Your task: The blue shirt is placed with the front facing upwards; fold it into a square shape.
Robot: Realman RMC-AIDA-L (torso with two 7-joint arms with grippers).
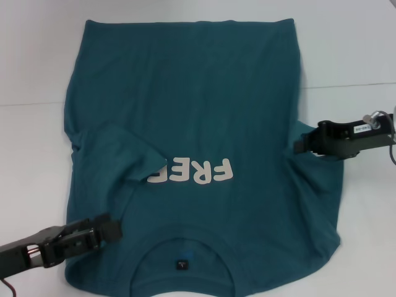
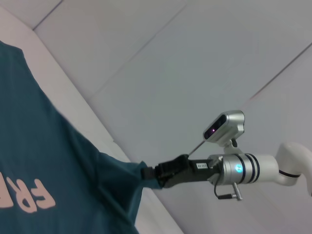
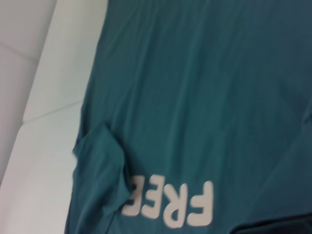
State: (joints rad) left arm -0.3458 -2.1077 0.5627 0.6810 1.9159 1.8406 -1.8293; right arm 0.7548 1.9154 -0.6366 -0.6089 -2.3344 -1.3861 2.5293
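Observation:
The blue shirt (image 1: 198,105) lies flat on the white table, collar (image 1: 182,244) nearest me and hem at the far side. One sleeve (image 1: 120,151) is folded inward and covers the end of the white print (image 1: 201,171). My right gripper (image 1: 297,143) is at the other sleeve's edge, shut on a pinch of shirt fabric; the left wrist view shows that gripper (image 2: 145,174) with the cloth (image 2: 39,146) drawn up to it. My left gripper (image 1: 114,230) hovers at the near shoulder beside the collar. The right wrist view shows the shirt (image 3: 195,97) and the folded sleeve (image 3: 100,165).
The white table (image 1: 346,49) extends beyond the shirt on both sides and past the hem. A seam line (image 1: 352,85) crosses the tabletop on the right. A small dark tag (image 1: 182,265) sits inside the collar.

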